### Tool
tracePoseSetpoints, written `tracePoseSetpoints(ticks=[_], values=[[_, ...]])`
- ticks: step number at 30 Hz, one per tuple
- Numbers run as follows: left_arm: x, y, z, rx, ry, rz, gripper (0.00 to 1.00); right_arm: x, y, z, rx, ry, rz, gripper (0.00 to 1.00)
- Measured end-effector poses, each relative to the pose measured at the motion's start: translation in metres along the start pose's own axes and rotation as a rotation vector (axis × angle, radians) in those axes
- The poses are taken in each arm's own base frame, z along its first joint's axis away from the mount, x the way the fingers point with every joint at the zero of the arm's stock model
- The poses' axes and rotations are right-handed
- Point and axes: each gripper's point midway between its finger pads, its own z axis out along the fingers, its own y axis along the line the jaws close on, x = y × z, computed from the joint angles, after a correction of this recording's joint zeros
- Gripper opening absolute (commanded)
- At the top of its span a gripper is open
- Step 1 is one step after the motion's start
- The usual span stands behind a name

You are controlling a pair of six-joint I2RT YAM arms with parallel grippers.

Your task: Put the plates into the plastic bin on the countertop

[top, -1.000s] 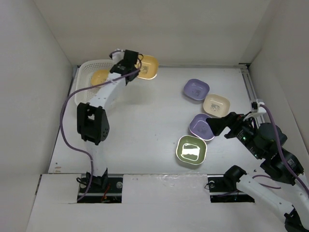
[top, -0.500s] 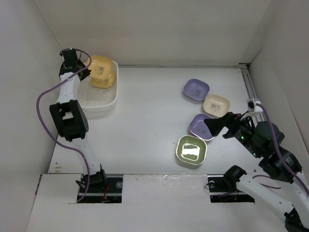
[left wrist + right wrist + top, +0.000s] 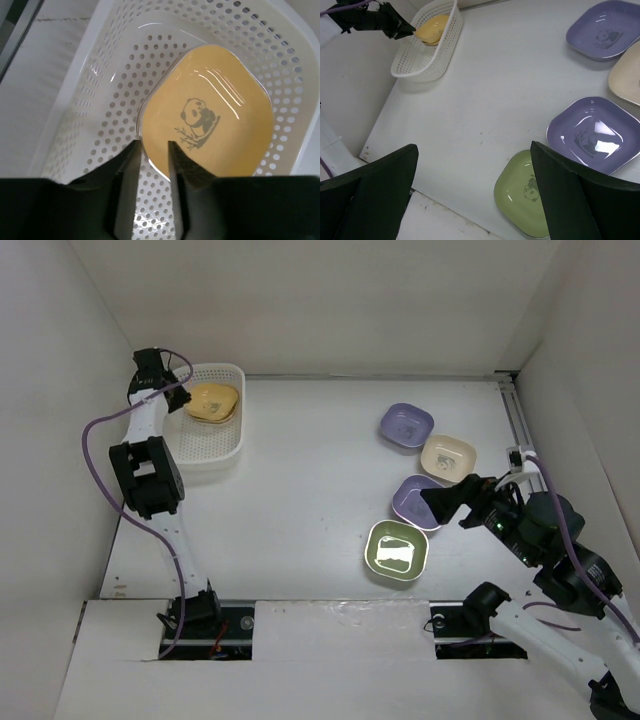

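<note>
The left claw (image 3: 152, 146) is standing slightly parted, and the near corner of the yellow plate (image 3: 207, 115) is lying in the gap at its tips. The plate is spreading toward 1 o'clock inside the plastic bin (image 3: 95, 95), which is sitting at 10 o'clock on the countertop (image 3: 300, 490). The right claw (image 3: 474, 149) is hanging wide open, with a lavender plate (image 3: 592, 135) at 3 o'clock and a green plate (image 3: 525, 192) at 5 o'clock.
</note>
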Motion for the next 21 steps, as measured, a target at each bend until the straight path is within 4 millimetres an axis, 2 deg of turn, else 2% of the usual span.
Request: tracePoseSetpoints(ticks=[2, 4, 5, 6, 10, 12, 14, 15, 17, 19, 20, 21], values=[[-0.003, 0.001, 0.0, -0.004, -0.009, -0.009, 0.4, 0.0, 0.0, -0.001, -0.001, -0.002, 0.0, 1.0], [-0.003, 0.001, 0.0, -0.007, -0.009, -0.018, 0.69, -0.001, 0.0, -0.002, -0.004, -0.006, 0.001, 1.0], [-0.003, 0.001, 0.0, -0.008, -0.01, -0.024, 0.75, -0.001, 0.001, -0.002, -0.005, -0.007, 0.001, 1.0], [-0.003, 0.001, 0.0, -0.009, -0.01, -0.032, 0.99, -0.001, 0.001, -0.002, -0.005, -0.007, 0.001, 1.0], [-0.007, -0.004, -0.009, -0.002, -0.02, -0.073, 0.99, -0.001, 0.001, -0.001, -0.005, -0.005, 0.001, 1.0], [-0.012, -0.011, -0.029, 0.005, -0.038, -0.092, 0.99, 0.0, 0.0, 0.0, -0.001, -0.001, 0.0, 1.0], [-0.021, -0.015, -0.064, -0.011, -0.073, -0.116, 0.99, 0.0, -0.003, 0.003, 0.017, 0.001, -0.002, 1.0], [-0.028, -0.021, -0.088, -0.008, -0.115, -0.134, 0.99, 0.0, -0.005, 0.005, 0.034, 0.001, -0.004, 1.0], [-0.027, -0.035, -0.15, 0.053, -0.169, -0.187, 0.99, 0.001, -0.01, 0.009, 0.063, 0.002, -0.01, 1.0], [-0.008, -0.054, -0.212, 0.237, -0.214, -0.233, 0.99, 0.0, -0.013, 0.013, 0.088, 0.006, -0.019, 1.0], [0.009, -0.058, -0.244, 0.344, -0.247, -0.256, 0.99, -0.001, -0.014, 0.014, 0.096, 0.008, -0.024, 1.0], [0.032, -0.057, -0.267, 0.437, -0.258, -0.281, 0.99, -0.003, -0.013, 0.015, 0.102, 0.006, -0.03, 1.0]])
